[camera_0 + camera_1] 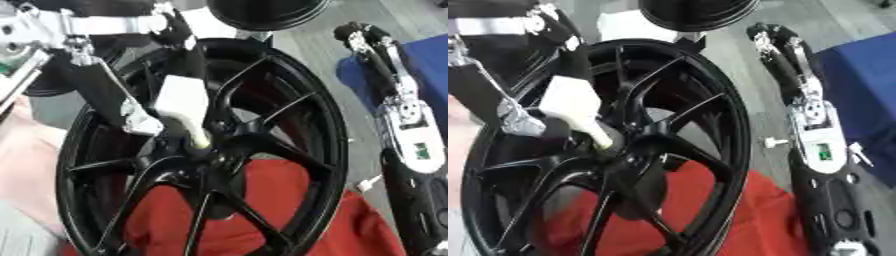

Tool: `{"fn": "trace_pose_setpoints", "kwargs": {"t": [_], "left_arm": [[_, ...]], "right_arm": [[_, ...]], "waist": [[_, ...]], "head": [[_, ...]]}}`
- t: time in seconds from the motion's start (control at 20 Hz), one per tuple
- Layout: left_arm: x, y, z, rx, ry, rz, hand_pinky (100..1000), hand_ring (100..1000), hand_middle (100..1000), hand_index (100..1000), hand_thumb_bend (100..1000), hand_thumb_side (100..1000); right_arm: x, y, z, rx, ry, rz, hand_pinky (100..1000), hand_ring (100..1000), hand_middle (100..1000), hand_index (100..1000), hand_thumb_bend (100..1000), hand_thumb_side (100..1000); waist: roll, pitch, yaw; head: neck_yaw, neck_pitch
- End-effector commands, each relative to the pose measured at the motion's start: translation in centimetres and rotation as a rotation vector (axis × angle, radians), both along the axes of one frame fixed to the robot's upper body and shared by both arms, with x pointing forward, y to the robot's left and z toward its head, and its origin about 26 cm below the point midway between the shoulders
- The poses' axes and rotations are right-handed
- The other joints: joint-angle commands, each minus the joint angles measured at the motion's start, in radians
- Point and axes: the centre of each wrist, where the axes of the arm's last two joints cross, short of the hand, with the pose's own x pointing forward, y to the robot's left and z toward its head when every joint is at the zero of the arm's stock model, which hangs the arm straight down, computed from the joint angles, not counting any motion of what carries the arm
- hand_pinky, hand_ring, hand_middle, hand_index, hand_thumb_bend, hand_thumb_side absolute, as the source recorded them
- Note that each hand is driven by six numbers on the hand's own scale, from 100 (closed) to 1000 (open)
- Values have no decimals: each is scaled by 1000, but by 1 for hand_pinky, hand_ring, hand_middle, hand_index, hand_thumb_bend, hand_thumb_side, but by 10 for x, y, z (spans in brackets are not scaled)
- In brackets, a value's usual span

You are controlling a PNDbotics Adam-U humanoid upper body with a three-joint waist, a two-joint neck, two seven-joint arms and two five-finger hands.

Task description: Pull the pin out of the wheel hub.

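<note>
Left robot hand (pixel 131 107) gripping white pin (pixel 184 107) (at hub), right robot hand (pixel 785 47) idle

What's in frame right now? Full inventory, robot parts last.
wheel: 1, black, spoked, lying flat, filling the centre of the view
pin: 1, white block narrowing to a cream tip, at the wheel's hub
red cloth: 1, red, beneath and behind the lower half of the wheel
round black object: 1, black, top centre, beyond the wheel
blue surface: 1, blue, right edge
floor: grey, behind the wheel
left hand: 1, black and silver, comes in from upper left, on the white pin; whether its fingers are curled round it cannot be made out
right hand: 1, black and silver, upper right, away from the wheel, holding nothing, fingers straight
</note>
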Motion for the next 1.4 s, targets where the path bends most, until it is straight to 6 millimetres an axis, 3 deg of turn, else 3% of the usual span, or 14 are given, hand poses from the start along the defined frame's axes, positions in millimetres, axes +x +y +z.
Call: {"fn": "trace_pose_setpoints", "kwargs": {"t": [0.05, 0.3, 0.6, 0.75, 0.8, 0.85, 1.05, 1.1, 1.4], "left_arm": [[-13, 35, 33, -201, -63, 42, 603, 420, 217, 265, 296, 107], [-16, 92, 44, -364, -115, 204, 603, 430, 222, 274, 320, 100], [-25, 175, 25, -470, -158, 463, 601, 432, 224, 280, 313, 100], [-29, 216, 4, -568, -136, 599, 602, 438, 220, 281, 275, 100], [-30, 226, -2, -602, -127, 633, 602, 437, 219, 287, 176, 100], [-30, 237, -9, -650, -110, 669, 602, 436, 221, 297, 226, 100], [-30, 275, -48, -828, -31, 839, 606, 438, 231, 337, 178, 100], [-30, 283, -58, -855, -17, 882, 609, 442, 241, 356, 137, 100], [-28, 301, -115, -894, 92, 1033, 660, 481, 327, 463, 116, 100]], "right_arm": [[-2, -3, 12, -17, -35, -8, 963, 841, 699, 675, 100, 617], [-4, -8, 14, -17, -43, -28, 963, 841, 699, 675, 100, 613], [-8, -15, 19, -2, -65, -62, 963, 841, 699, 676, 100, 610], [-9, -19, 21, 7, -72, -82, 963, 841, 700, 676, 100, 613], [-9, -20, 21, 9, -74, -86, 963, 841, 700, 676, 100, 616], [-10, -21, 22, 12, -77, -92, 963, 841, 700, 677, 100, 610], [-12, -24, 24, 22, -93, -107, 963, 841, 700, 677, 100, 606], [-12, -24, 25, 24, -96, -111, 963, 841, 700, 677, 100, 603], [-13, -24, 26, 37, -107, -115, 962, 841, 700, 677, 100, 604]], "waist": [[-6, -60, 7], [-5, -59, 22], [-5, -52, 28], [-8, -49, 35], [-10, -49, 35], [-12, -48, 37], [-19, -44, 40], [-21, -43, 41], [-33, -41, 37]], "head": [[-9, -13], [-22, 3], [-35, 16], [-39, 17], [-41, 16], [-44, 17], [-54, 21], [-54, 23], [-44, 19]]}}
